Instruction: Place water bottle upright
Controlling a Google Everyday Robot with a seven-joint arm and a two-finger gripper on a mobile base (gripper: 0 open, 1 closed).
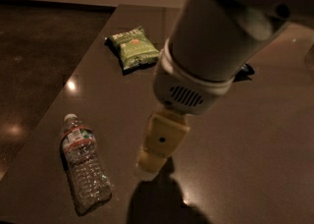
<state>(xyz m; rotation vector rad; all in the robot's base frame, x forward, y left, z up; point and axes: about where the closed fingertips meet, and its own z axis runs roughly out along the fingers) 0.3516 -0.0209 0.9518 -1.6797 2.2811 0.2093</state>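
Right of bottle (84,169), apart from it: gripper (149,164), over table (255,159), holding nothing; how far open cannot be told. Bottle lies on its side. Green bag (133,48) beyond bottle.

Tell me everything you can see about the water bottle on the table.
The water bottle is small and made of clear ribbed plastic, with a white screw cap and a label band with a red stripe near the neck. It lies on its side on the dark table, close to the table edge at the left of the view, cap pointing away from the camera. Only the table touches it. The gripper hangs beside it, toward the table's middle, apart from it.
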